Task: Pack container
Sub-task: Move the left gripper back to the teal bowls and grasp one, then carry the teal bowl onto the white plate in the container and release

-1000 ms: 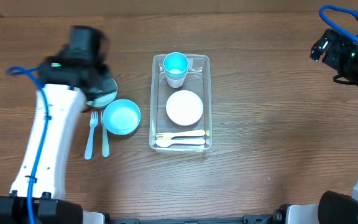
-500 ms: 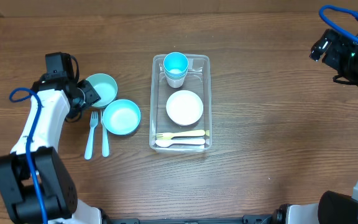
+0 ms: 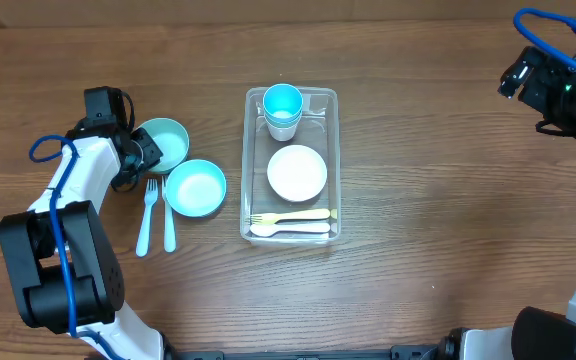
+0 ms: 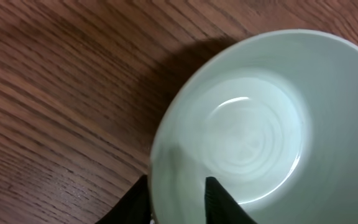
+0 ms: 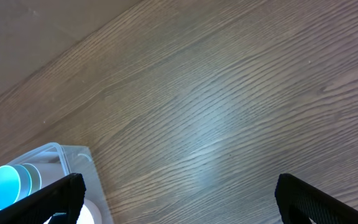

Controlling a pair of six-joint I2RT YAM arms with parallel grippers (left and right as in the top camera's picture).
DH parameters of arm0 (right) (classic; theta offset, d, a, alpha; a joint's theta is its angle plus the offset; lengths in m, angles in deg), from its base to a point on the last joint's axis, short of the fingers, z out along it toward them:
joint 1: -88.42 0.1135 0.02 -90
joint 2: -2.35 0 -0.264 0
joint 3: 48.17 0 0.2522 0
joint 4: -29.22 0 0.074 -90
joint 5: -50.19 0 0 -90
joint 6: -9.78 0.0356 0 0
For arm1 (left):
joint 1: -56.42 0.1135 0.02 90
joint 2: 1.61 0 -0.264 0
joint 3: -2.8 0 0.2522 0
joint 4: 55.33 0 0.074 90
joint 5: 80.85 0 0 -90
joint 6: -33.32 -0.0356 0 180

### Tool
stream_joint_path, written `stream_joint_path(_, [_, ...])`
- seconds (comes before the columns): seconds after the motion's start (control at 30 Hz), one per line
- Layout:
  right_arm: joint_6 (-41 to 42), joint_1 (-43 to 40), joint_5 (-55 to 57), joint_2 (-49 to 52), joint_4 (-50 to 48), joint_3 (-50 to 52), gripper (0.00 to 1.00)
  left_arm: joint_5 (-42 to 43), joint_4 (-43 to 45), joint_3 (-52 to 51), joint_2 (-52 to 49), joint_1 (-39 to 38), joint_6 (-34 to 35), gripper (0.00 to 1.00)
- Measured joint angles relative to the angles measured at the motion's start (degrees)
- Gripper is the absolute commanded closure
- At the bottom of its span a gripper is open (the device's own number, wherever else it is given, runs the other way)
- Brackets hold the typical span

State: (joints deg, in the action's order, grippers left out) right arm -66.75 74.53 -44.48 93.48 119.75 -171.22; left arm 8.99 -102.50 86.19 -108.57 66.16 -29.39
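nearest, two blue forks lie left of the container [image 3: 335, 150], which sits at centre holding cutlery [image 3: 290, 222], a white bowl [image 3: 297, 172] and a blue cup [image 3: 282, 105]. the left gripper [image 3: 136, 157] straddles the pale bowl [image 3: 166, 143] rim; cannot tell if it pinches. farthest, the right gripper [image 5: 179, 205] is spread wide, holding nothing.

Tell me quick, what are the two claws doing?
Left gripper: astride the rim of the pale bowl; grip unclear.
Right gripper: open, empty.
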Motion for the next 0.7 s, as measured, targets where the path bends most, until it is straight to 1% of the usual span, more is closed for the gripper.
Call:
stream_joint_path(0.17, [0.0,0.02,0.0,0.0,0.02,0.0,0.0,-1.14,0.48,0.0,-0.26,0.02,0.15,0.84])
stream_joint_path(0.2, [0.02,0.02,0.0,0.0,0.0,0.0,0.0,-1.57,0.48,0.0,-0.55,0.02,0.15,0.94])
stream_joint_path(0.23, [0.02,0.02,0.0,0.0,0.04,0.0,0.0,-2.1,0.5,0.0,-1.16,0.0,0.15,0.96])
stream_joint_path(0.47, [0.0,0.0,0.02,0.0,0.0,0.0,0.0,-1.84,1.14,0.59,-2.69,0.07,0.13,0.96])
stream_joint_path(0.6, [0.0,0.02,0.02,0.0,0.02,0.0,0.0,-1.55,-7.78,6.88,-4.04,0.07,-1.33,0.96])
stream_joint_path(0.67, [0.02,0.02,0.0,0.0,0.04,0.0,0.0,-1.22,-13.81,13.57,-4.55,0.07,-3.28,0.96])
stream_joint_path(0.7, [0.04,0.02,0.02,0.0,0.02,0.0,0.0,-0.81,-17.92,18.67,-4.76,0.0,-4.81,0.96])
